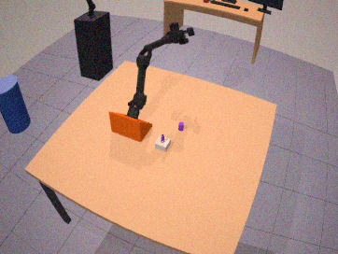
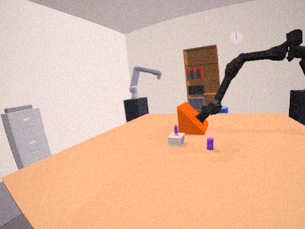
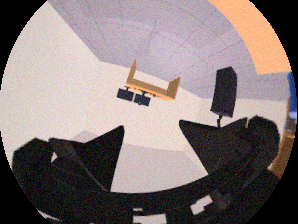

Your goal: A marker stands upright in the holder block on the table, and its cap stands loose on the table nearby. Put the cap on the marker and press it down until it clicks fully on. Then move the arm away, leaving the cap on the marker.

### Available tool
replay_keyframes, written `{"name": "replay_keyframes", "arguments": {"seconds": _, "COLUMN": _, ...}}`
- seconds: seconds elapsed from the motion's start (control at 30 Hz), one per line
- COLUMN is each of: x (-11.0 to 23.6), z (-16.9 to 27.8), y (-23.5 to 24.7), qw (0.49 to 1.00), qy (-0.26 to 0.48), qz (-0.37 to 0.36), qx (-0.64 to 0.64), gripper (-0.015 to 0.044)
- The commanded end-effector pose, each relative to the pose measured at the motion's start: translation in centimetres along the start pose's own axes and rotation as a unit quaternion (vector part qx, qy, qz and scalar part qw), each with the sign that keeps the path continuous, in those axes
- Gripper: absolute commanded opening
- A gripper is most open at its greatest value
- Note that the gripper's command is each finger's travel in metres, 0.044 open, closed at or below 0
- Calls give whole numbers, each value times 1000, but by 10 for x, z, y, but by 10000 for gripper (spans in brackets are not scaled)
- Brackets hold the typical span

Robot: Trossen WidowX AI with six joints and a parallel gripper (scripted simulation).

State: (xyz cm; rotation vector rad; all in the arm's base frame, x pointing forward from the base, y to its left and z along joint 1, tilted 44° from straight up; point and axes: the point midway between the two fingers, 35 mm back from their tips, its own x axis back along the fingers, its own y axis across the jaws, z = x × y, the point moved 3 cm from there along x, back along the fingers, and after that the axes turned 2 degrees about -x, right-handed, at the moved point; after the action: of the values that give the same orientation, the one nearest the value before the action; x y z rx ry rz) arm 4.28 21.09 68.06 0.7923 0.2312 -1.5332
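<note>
A purple marker [image 1: 162,138] [image 2: 176,129] stands upright in a small white holder block [image 1: 162,145] [image 2: 176,139] near the middle of the table [image 1: 201,187] [image 2: 126,185]. The purple cap [image 1: 181,126] [image 2: 210,143] stands loose on the table a little to the side of the block. My gripper [image 1: 190,32] [image 2: 302,52] [image 3: 152,125] is raised high above the table's far side, far from both, with its fingers wide open and nothing between them. The wrist view shows the room, not the marker or cap.
The arm's orange base wedge [image 1: 129,126] [image 2: 190,119] sits just behind the block. Off the table stand a black pedestal [image 1: 93,44], a blue cylinder [image 1: 13,105], a wooden desk [image 1: 215,14], a filing cabinet [image 2: 26,135] and a bookshelf [image 2: 202,71].
</note>
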Motion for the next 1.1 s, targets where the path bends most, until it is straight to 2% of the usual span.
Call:
{"name": "replay_keyframes", "arguments": {"seconds": 0.0, "x": 0, "z": -3, "y": 1, "qw": 1000, "qy": -4, "qz": -1, "qx": 6, "gripper": 374}}
{"name": "replay_keyframes", "arguments": {"seconds": 0.17, "x": 0, "z": -69, "y": 26, "qw": 981, "qy": -114, "qz": -9, "qx": 155, "gripper": 254}}
{"name": "replay_keyframes", "arguments": {"seconds": 0.4, "x": 24, "z": -147, "y": 72, "qw": 919, "qy": -243, "qz": -2, "qx": 309, "gripper": 254}}
{"name": "replay_keyframes", "arguments": {"seconds": 0.63, "x": 60, "z": -210, "y": 106, "qw": 838, "qy": -350, "qz": 55, "qx": 414, "gripper": 254}}
{"name": "replay_keyframes", "arguments": {"seconds": 0.8, "x": 112, "z": -262, "y": 135, "qw": 749, "qy": -438, "qz": 130, "qx": 479, "gripper": 254}}
{"name": "replay_keyframes", "arguments": {"seconds": 1.07, "x": 189, "z": -311, "y": 161, "qw": 645, "qy": -511, "qz": 245, "qx": 514, "gripper": 254}}
